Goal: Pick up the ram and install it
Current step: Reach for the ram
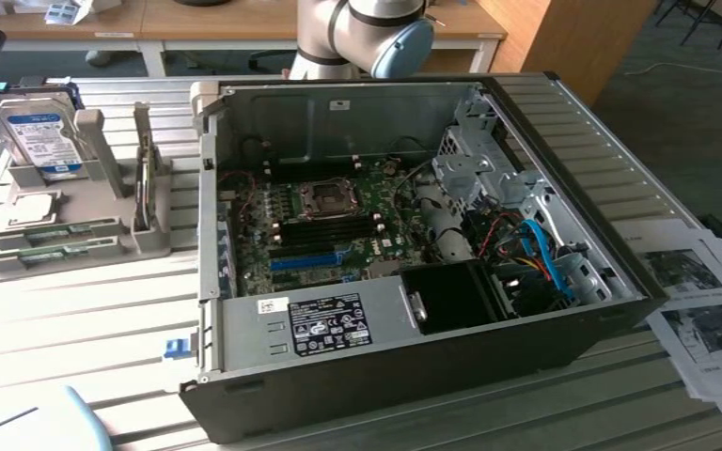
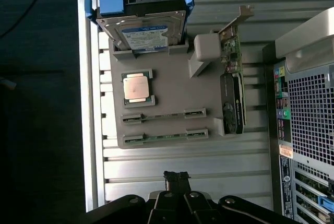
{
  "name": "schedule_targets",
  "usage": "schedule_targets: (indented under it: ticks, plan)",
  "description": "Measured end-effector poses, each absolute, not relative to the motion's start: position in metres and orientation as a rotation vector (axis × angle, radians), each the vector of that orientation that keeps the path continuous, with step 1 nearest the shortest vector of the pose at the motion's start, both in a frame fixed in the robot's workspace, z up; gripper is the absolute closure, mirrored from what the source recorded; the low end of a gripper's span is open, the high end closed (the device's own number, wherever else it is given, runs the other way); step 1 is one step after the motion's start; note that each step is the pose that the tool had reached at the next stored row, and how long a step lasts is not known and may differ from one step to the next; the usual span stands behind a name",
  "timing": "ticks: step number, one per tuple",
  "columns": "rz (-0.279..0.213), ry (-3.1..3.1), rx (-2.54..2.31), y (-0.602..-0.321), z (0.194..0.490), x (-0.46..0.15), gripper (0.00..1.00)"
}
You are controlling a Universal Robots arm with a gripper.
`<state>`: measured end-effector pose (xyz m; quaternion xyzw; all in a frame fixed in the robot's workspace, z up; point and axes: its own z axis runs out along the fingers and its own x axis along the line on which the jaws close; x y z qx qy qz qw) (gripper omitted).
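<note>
No wording is legible. The hard drive carries a white-and-blue label, and the power supply a black label with white marks. The paper sheets beside the computer case bear print. All is too small to read.

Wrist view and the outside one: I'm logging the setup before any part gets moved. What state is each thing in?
Gripper: shut, holding nothing.
Ram sticks: both lying in cradles on the tray, not gripped.
Hard drive: upright in its stand.
Processor: flat in its recess.
Expansion card: on edge in its stand.
Computer case: on its side, open.
</note>
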<state>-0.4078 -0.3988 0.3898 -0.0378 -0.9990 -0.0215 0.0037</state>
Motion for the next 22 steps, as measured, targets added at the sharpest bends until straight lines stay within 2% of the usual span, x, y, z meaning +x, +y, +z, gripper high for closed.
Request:
schedule_targets:
  ticks: [22]
  plan:
    - [-0.067,-3.131,-0.118,-0.372,0.388,-0.408,0.91]
